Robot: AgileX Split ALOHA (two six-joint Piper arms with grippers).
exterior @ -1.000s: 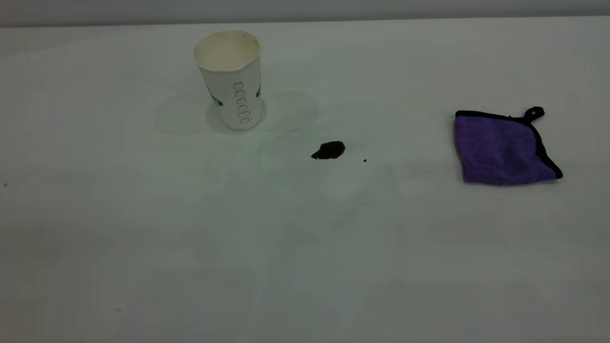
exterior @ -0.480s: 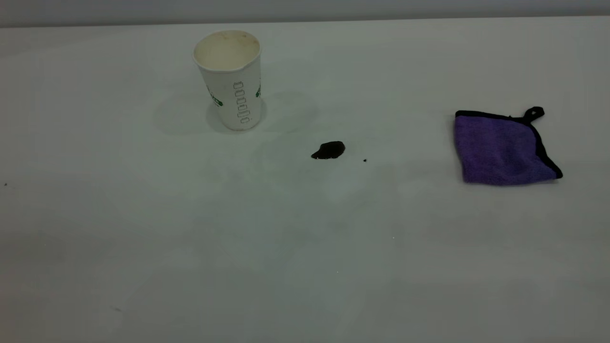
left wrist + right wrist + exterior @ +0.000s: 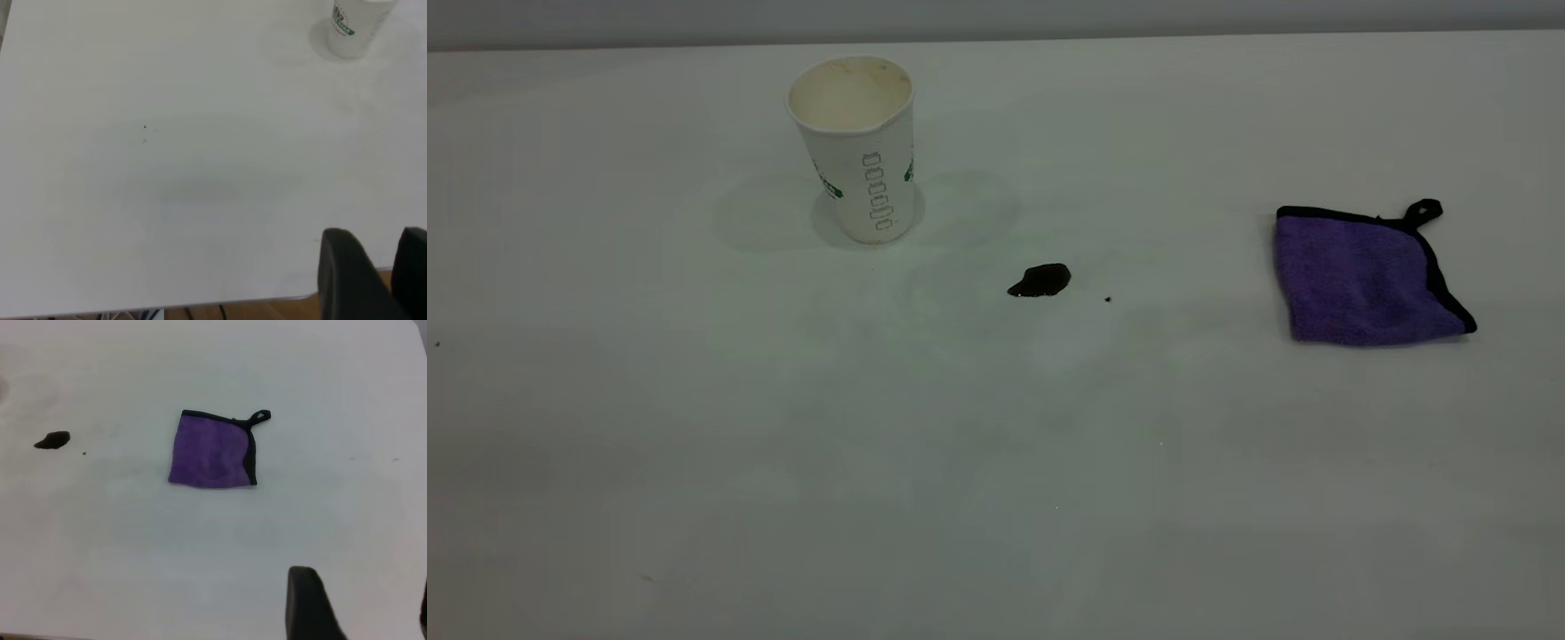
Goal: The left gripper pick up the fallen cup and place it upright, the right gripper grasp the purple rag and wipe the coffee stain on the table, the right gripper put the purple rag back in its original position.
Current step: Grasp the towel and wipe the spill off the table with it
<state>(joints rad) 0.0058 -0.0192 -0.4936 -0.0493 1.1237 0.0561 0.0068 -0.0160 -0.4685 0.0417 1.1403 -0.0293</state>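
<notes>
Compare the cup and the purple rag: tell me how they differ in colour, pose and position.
The cup is white with green print; the purple rag is purple with black edging and a corner loop. The cup stands upright, mouth open upward; the rag lies flat. The cup sits left of the coffee stain, the rag well to its right. Both rest on the table, untouched by any gripper.

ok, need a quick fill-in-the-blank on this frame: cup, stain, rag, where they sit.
1. The cup stands ____ on the table.
2. The coffee stain lies between the cup and the ____.
3. The purple rag has a small black ____ at one corner.
4. In the exterior view, the number of grippers touching the rag is ____.

Missing words: upright; purple rag; loop; zero
</notes>
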